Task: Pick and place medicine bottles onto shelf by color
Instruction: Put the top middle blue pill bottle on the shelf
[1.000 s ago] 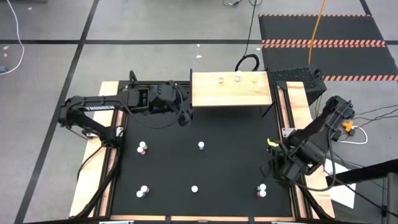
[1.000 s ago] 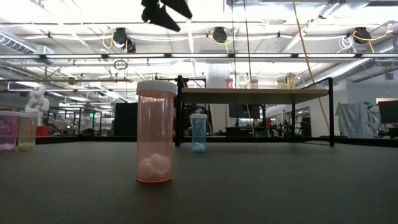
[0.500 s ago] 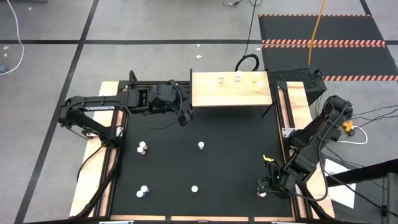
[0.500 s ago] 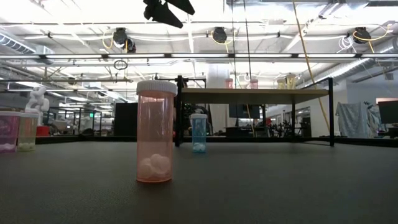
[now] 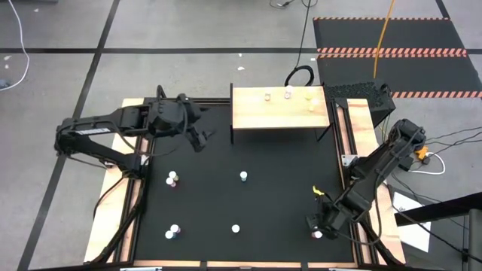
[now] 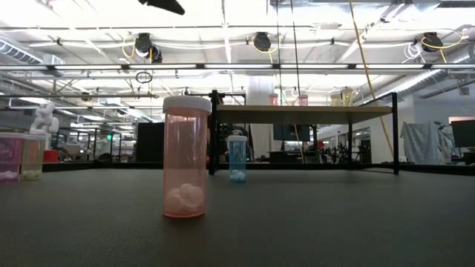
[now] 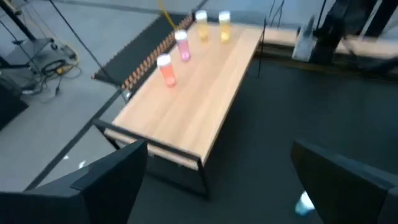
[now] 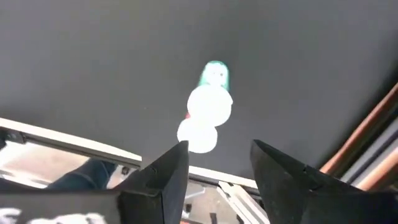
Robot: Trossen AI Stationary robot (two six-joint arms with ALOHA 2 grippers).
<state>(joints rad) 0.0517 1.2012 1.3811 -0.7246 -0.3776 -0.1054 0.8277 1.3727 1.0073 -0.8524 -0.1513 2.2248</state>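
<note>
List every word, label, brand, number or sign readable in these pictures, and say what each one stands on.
White lettering on the left arm, high view: too small to read.
Blurred white marks at the edge of the right wrist view, beside the right gripper: unreadable.
Medicine bottles: no label shows.
Shelf: no text.
Nothing else readable.

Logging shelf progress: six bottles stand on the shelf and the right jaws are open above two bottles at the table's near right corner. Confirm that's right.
Not quite: the shelf holds four bottles, not six, as the left wrist view shows. The rest stands: the right gripper is open above two bottles at that corner.
</note>
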